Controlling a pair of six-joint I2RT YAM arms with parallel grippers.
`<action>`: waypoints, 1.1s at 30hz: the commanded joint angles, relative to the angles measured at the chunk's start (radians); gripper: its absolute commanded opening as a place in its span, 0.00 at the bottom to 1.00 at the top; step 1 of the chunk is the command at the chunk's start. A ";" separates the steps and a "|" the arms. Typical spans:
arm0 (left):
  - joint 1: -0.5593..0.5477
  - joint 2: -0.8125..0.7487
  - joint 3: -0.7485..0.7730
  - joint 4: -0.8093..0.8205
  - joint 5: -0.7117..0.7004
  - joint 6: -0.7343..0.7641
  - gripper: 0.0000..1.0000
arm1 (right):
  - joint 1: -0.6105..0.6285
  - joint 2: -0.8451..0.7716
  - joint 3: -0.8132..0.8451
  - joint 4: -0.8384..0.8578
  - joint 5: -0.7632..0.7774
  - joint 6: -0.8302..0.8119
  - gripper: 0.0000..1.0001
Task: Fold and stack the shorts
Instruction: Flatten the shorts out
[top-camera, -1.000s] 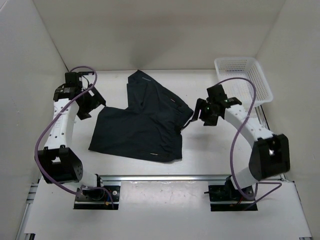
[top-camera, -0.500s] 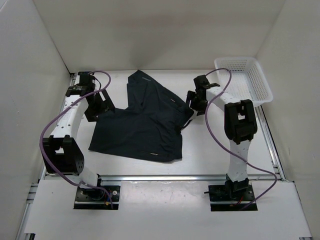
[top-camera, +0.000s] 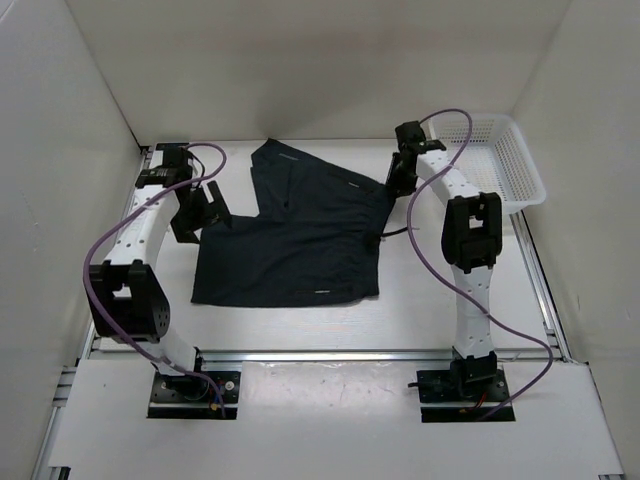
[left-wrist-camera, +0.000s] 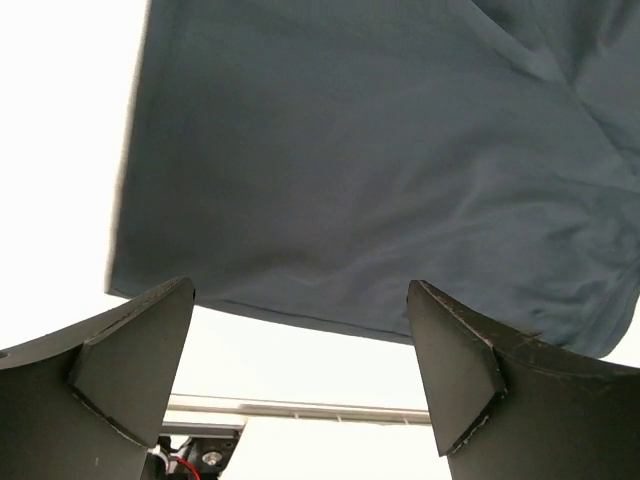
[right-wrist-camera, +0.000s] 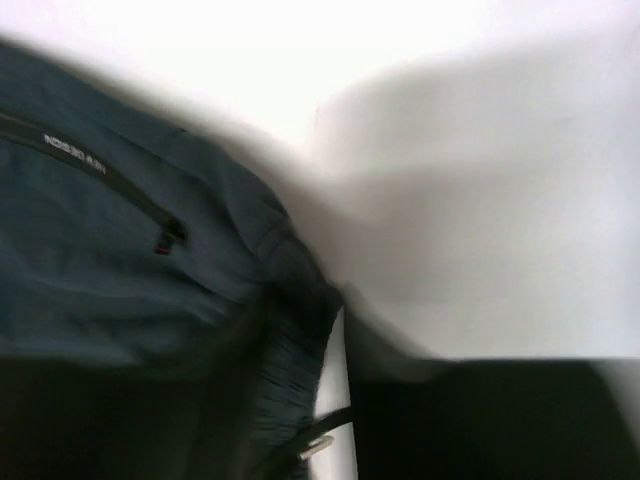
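The dark navy soft fabric shorts (top-camera: 290, 240) lie spread almost flat, lightly wrinkled, one leg angled away, waistband to the right.

Top external: fixed high behind the arm bases, looking down across the whole counter (top-camera: 420, 310). Left wrist: close over the shorts (left-wrist-camera: 350, 180), facing back toward the base rail (left-wrist-camera: 300, 408), left hand (left-wrist-camera: 300, 290) framing the bottom edge. Right wrist: nearer still and blurred, at the shorts' zipped edge. Shared by all: the shorts.

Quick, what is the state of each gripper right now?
Left gripper: open, holding nothing.
Right gripper: at the right corner of the shorts; slightly open and opening.
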 joint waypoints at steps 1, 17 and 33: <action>-0.006 0.050 0.089 0.000 0.018 0.022 0.98 | -0.038 0.064 0.180 -0.092 0.053 -0.023 0.47; -0.135 0.824 1.062 -0.088 -0.074 -0.105 0.81 | 0.067 -0.529 -0.529 0.051 -0.125 0.015 0.68; -0.186 1.107 1.287 0.079 -0.131 -0.167 0.68 | 0.123 -0.723 -0.923 0.051 -0.176 0.086 0.66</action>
